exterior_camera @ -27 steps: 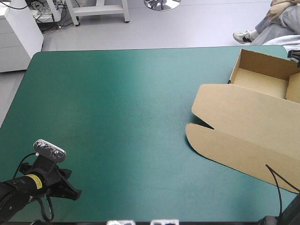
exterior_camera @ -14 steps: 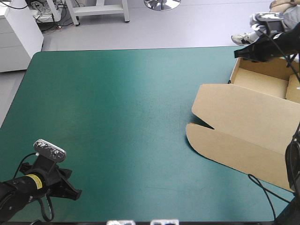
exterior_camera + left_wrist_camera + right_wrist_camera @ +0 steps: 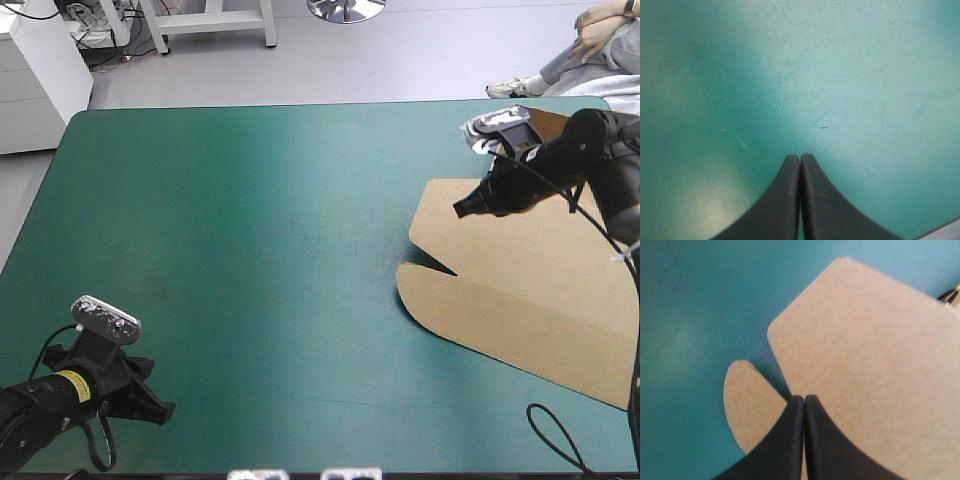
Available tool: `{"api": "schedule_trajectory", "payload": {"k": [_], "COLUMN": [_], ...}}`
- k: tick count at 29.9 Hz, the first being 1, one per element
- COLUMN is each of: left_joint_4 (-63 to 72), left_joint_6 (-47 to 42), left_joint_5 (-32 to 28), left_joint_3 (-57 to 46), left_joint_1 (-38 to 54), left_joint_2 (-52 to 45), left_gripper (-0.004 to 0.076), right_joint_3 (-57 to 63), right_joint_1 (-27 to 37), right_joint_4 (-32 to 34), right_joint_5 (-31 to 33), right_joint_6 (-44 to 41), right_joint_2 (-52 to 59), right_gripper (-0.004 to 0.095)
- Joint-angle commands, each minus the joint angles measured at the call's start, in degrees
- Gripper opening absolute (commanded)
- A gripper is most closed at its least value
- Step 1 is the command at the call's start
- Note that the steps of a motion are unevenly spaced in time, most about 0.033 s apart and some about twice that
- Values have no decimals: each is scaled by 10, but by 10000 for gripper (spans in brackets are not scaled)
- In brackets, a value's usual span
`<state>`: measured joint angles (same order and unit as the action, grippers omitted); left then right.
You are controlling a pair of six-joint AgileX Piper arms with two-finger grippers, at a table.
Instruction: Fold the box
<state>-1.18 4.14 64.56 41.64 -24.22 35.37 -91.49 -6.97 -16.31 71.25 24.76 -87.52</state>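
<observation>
The brown box (image 3: 530,270) lies at the table's right side, its lid spread flat toward the front and its tray part hidden behind my right arm. My right gripper (image 3: 465,207) hangs shut over the lid's far left corner. In the right wrist view the shut right gripper (image 3: 804,399) points at the notch between the lid panel (image 3: 875,360) and its rounded flap (image 3: 747,400). My left gripper (image 3: 160,410) rests shut near the table's front left corner. The left wrist view has the left gripper (image 3: 800,159) over bare teal-green cover.
The teal-green cover (image 3: 250,230) stretches bare from the box to the left edge. A black cable loop (image 3: 550,430) hangs over the table near the front right corner.
My right arm swung in from the far right corner, from above the box's tray toward the near left, and now hangs over the lid's corner. The left arm has stayed still.
</observation>
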Motion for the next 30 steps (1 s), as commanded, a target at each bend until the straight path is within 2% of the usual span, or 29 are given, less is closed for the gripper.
{"api": "schedule_trajectory", "payload": {"k": [1,15,22,25,30], "left_joint_4": [4,12,27,28,28], "left_joint_6": [0,-2,-2,-2,-2], "left_joint_5": [-43,-105,-133,-157,-161], "left_joint_3": [14,-17,-42,-58,-74], "left_joint_1": [0,0,0,0,0], "left_joint_2": [2,2,-1,-19,-58], "left_gripper": [-10,-10,-10,-10,-10], "right_joint_3": [60,387,488,527,589], "right_joint_1": [-3,-3,-3,-3,-3], "right_joint_4": [-7,-16,-15,-24,-30], "right_joint_5": [-15,-169,-228,-247,-272], "right_joint_6": [10,14,17,16,17], "right_joint_2": [78,386,506,548,610], "right_gripper": [-16,-17,-17,-17,-17]}}
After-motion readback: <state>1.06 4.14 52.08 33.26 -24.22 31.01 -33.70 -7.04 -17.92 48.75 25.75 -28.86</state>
